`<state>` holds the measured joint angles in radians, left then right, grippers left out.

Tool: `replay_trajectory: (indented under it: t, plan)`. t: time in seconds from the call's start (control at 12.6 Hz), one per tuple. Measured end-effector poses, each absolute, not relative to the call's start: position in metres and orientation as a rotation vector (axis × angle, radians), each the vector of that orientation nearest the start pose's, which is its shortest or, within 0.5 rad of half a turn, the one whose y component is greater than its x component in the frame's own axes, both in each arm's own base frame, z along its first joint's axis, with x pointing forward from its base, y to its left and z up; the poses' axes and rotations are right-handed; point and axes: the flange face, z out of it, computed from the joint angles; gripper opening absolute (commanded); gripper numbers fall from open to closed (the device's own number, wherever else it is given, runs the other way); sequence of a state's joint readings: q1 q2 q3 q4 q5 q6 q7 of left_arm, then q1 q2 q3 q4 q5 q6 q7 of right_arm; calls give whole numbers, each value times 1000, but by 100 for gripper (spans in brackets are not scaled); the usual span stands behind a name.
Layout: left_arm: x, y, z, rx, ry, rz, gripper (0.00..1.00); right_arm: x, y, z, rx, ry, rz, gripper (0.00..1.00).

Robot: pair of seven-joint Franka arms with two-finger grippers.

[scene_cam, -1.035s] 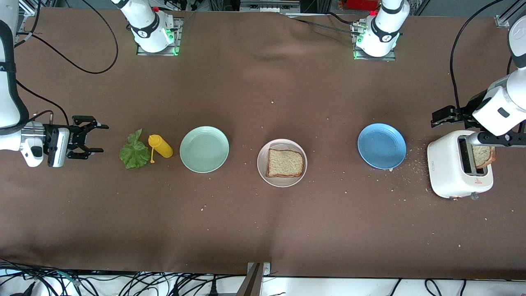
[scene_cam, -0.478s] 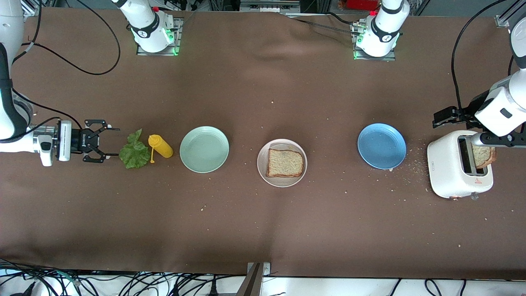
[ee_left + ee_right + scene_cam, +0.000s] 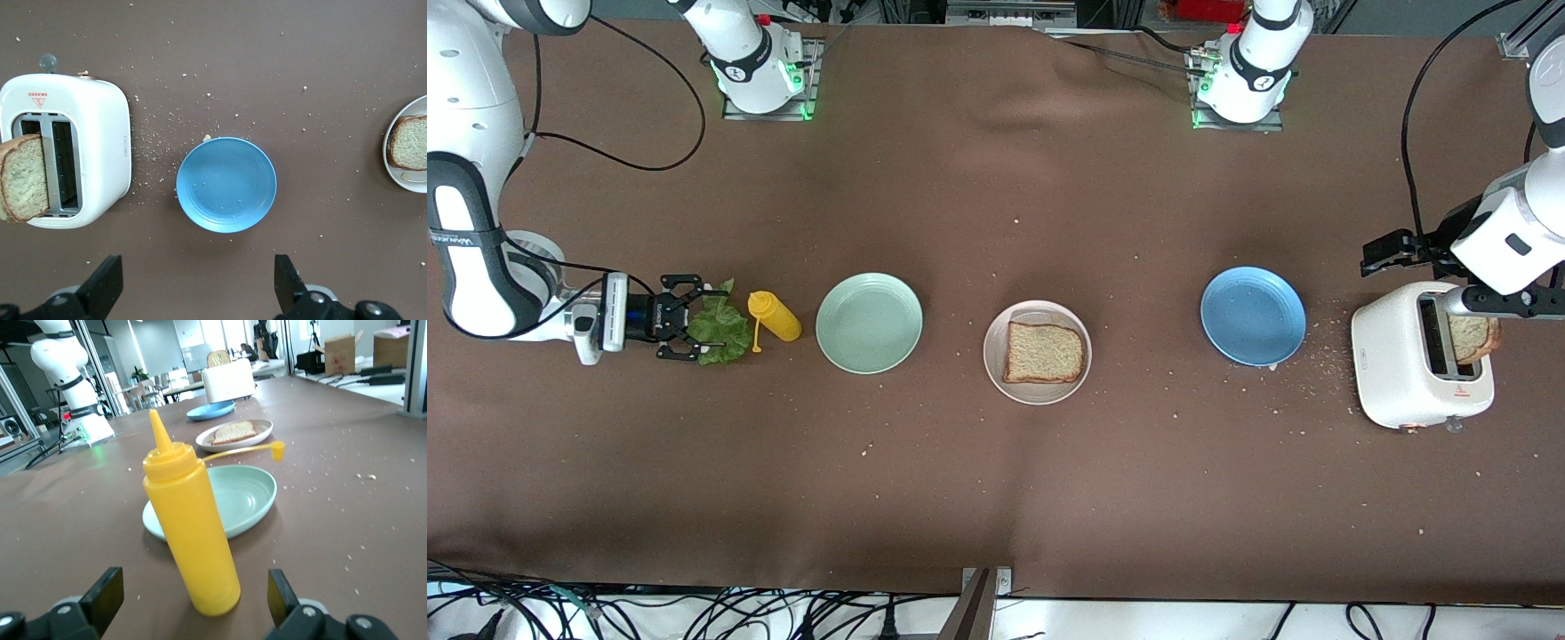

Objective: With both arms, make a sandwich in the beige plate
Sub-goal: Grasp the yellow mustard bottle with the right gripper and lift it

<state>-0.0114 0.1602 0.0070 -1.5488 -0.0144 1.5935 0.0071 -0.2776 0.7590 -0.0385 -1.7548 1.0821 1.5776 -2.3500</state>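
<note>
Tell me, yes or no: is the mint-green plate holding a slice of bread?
No. In the front view the mint-green plate is bare, while a bread slice lies on the beige plate beside it.

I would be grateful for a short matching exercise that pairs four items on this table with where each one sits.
Things:
1. bread slice
2. second bread slice
3. lettuce leaf
4. yellow bottle

Places:
A. in the toaster slot
B. between the leaf and the mint-green plate
C. on the beige plate
D. at the right pincer's open fingertips

Pairs: 1-C, 2-A, 3-D, 4-B
</note>
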Motion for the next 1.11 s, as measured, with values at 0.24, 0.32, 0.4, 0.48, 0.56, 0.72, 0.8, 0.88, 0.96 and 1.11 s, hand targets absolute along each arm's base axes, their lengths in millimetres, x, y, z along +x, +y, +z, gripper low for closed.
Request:
replay_trajectory:
  t: [0.24,0.32,0.4,0.48,0.56,0.72,0.8,0.88,0.96,1.11]
  plan:
    - [601,-4,538,-3149,16,198,100,579,-63,133,-1389,-1300,-841,98]
    - [602,-4,536,-3148,15,201,100,577,-59,128,-1368,-1301,-845,98]
    - [603,-4,535,-3149,15,198,100,575,-55,122,-1347,-1303,-853,98]
    - [603,-5,534,-3149,17,196,100,574,-48,116,-1325,-1298,-872,97]
    - [604,-5,534,-3149,17,194,100,575,-40,113,-1308,-1289,-896,96]
    - [604,-4,534,-3149,15,193,100,576,-29,111,-1282,-1291,-919,37]
    - [604,-3,534,-3149,12,192,100,576,-27,111,-1272,-1302,-928,10]
    - [604,-2,534,-3149,10,193,100,576,-27,111,-1265,-1311,-935,0]
    - [604,-2,534,-3149,9,193,100,576,-27,111,-1258,-1320,-945,0]
    - [604,-2,533,-3149,8,194,100,576,-27,111,-1249,-1328,-953,0]
